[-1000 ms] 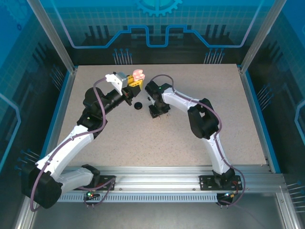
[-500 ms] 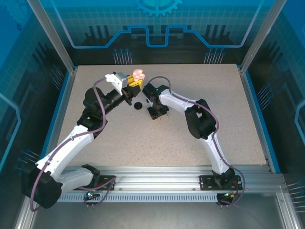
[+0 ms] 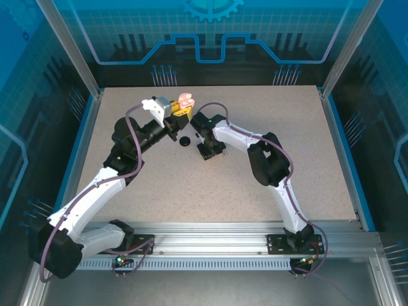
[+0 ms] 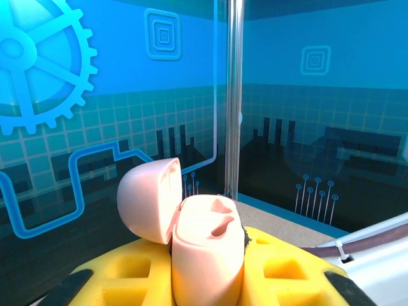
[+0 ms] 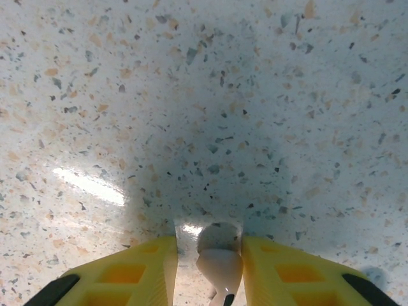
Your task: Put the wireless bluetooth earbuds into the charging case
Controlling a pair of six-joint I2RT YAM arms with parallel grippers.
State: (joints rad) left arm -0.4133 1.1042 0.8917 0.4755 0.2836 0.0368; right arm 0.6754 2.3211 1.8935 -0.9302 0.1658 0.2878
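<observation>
table (image 3: 255,178): black round piece (image 3: 185,141) lies mid-table | left gripper (image 4: 207,280): unmoved, raised, clamped on open pink charging case (image 4: 207,245) | right gripper (image 3: 209,151): edged left, low at tabletop, open around pale pink earbud (image 5: 218,262) | judgement: earbud between fingers, grip it next

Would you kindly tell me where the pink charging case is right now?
In the top view, the pink charging case is clamped in the left tool above the table's far-middle, left of the right arm and beyond a black round object.
</observation>
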